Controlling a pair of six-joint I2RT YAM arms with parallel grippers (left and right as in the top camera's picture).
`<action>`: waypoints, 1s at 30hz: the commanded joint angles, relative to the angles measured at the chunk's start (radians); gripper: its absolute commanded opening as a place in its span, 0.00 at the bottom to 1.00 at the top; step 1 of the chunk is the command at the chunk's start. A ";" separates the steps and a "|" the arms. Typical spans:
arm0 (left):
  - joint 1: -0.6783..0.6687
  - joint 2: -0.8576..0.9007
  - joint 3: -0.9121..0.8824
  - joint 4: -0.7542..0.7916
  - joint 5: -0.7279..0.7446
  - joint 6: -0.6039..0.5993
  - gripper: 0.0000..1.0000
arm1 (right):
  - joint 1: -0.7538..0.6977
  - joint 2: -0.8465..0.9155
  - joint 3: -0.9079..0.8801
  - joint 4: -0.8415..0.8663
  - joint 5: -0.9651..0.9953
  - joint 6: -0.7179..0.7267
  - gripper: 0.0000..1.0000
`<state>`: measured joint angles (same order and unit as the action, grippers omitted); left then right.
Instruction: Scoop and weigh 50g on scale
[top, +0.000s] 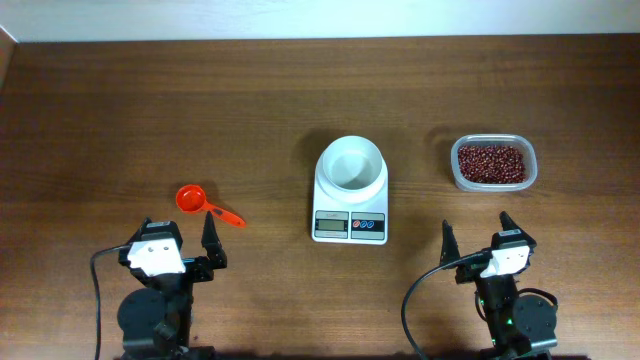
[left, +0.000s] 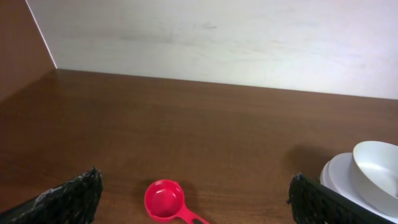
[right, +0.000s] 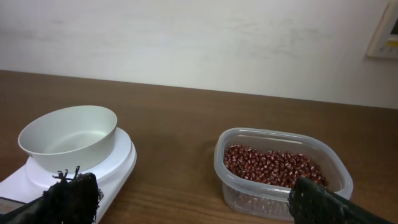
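The scale (top: 349, 205) sat dead centre on the tabletop (top: 250, 90), its display (top: 331, 226) facing the two arms. The round white bowl (top: 350, 163) rested on the platform, and it was empty. Off to the scale's right, well apart, stood the clear tub of red beans (top: 492, 163), lid off. Out on the other side lay the red scoop (top: 190, 198), cup up, with its handle pointing toward the scale.

And the left gripper (top: 178, 224) hovered near the front edge, just short of that scoop. Its jaws were spread wide with nothing between them, and the scoop lay untouched ahead of its fingers (left: 68, 199). The right gripper (top: 475, 222) hung at the same edge, below the bean tub. It gaped just as wide and held nothing either. From its wrist camera, bowl and tub sat side by side ahead of it. A black cable (top: 97, 290) looped off the left arm's base.
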<state>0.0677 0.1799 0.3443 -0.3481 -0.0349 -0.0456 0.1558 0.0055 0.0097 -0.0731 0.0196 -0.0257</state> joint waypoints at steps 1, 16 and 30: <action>-0.001 0.004 0.024 -0.008 -0.015 0.015 0.99 | -0.005 0.001 -0.004 -0.009 -0.013 0.007 0.99; -0.001 0.004 0.024 -0.047 -0.014 0.015 0.99 | -0.005 0.001 -0.004 -0.009 -0.013 0.007 0.99; -0.001 0.023 0.086 -0.066 -0.031 0.011 0.99 | -0.005 0.001 -0.004 -0.009 -0.013 0.007 0.99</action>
<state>0.0677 0.1841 0.3595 -0.4099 -0.0353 -0.0460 0.1558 0.0055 0.0097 -0.0731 0.0196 -0.0261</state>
